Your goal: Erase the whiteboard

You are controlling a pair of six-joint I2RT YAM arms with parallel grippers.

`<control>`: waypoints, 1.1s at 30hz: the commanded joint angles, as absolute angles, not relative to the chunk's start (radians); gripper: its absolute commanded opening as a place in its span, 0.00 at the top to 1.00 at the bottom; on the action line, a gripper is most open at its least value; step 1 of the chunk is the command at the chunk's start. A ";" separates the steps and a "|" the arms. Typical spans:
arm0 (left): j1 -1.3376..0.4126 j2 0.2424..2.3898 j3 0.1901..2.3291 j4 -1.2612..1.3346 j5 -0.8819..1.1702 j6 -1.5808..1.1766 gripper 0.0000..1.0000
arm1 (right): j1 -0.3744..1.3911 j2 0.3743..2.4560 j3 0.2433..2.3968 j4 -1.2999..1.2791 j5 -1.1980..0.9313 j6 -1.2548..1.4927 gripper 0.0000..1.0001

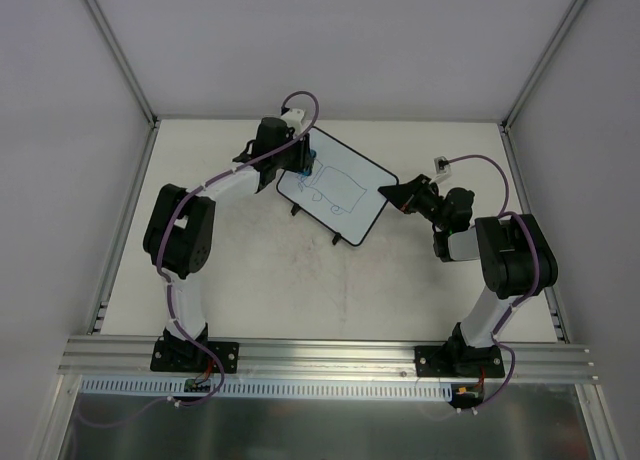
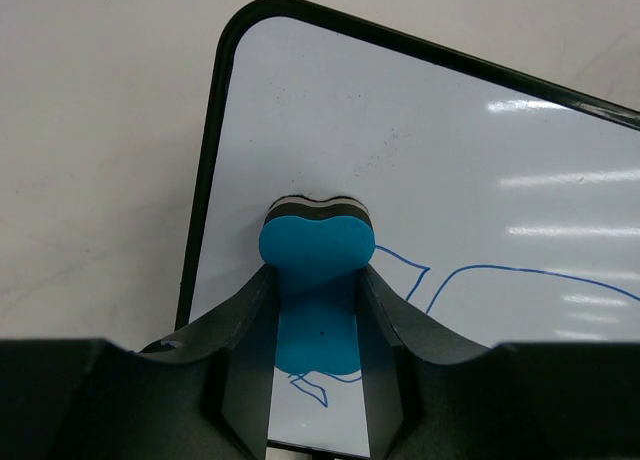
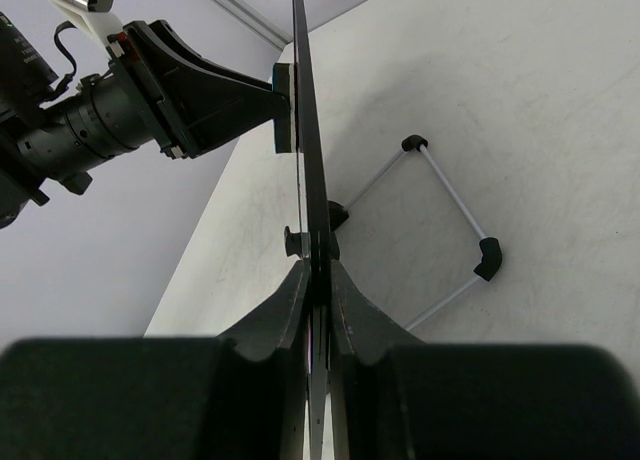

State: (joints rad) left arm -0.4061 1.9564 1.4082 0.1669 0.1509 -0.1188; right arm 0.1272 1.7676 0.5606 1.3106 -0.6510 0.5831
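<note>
1. The whiteboard (image 1: 345, 195) sat toward the back of the surface (image 1: 300, 290), between the arms. Its long axis ran diagonally, far-left to near-right, with the scribbled face tilted up.
2. Left end effector (image 2: 318, 275) was clamped on the blue eraser (image 2: 318, 242), against the whiteboard's far-left end.
3. Right end effector (image 3: 318, 280) pinched the whiteboard's right edge.

1. The whiteboard (image 2: 430, 150) is cut off by the right edge of the left wrist view.
2. The eraser (image 2: 317, 245) hides part of the blue scribble (image 2: 500, 268).
3. The right wrist view shows it only edge-on.
</note>
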 commanded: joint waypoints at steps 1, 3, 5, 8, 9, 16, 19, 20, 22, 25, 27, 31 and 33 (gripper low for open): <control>-0.410 1.927 1.352 0.288 0.127 -0.121 1.00 | 0.143 1.759 0.572 1.318 -0.650 0.534 0.88; -0.410 1.927 1.342 0.316 0.112 -0.124 1.00 | 0.143 1.759 0.571 1.316 -0.650 0.532 0.88; -0.410 1.930 1.339 0.322 0.101 -0.124 1.00 | 0.141 1.759 0.571 1.318 -0.650 0.532 0.88; -0.408 1.936 1.338 0.337 0.097 -0.129 1.00 | 0.141 1.761 0.572 1.318 -0.650 0.532 0.88; -0.407 1.937 1.338 0.339 0.098 -0.129 1.00 | 0.143 1.761 0.572 1.318 -0.650 0.532 0.88; -0.397 1.948 1.335 0.341 0.130 -0.173 1.00 | 0.141 1.767 0.578 1.316 -0.653 0.535 0.89; -0.399 1.954 1.336 0.351 0.170 -0.192 1.00 | 0.141 1.769 0.580 1.316 -0.653 0.537 0.89; -0.402 1.956 1.333 0.360 0.184 -0.193 1.00 | 0.141 1.767 0.580 1.316 -0.655 0.537 0.89; -0.408 1.950 1.327 0.370 0.209 -0.190 1.00 | 0.143 1.767 0.578 1.316 -0.655 0.535 0.89; -0.425 1.939 1.310 0.387 0.222 -0.178 1.00 | 0.141 1.769 0.580 1.316 -0.653 0.535 0.89; -0.442 1.933 1.305 0.391 0.225 -0.163 1.00 | 0.143 1.770 0.580 1.316 -0.653 0.537 0.89; -0.485 1.928 1.298 0.391 0.216 -0.134 1.00 | 0.143 1.772 0.581 1.318 -0.655 0.537 0.89; -0.511 1.925 1.295 0.391 0.207 -0.103 1.00 | 0.144 1.773 0.583 1.316 -0.655 0.537 0.89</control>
State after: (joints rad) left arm -0.4343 1.9518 1.3113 0.3645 0.1520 -0.1436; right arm 0.1333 1.7676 0.5606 1.3025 -0.6521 0.5838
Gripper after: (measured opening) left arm 0.320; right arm 0.117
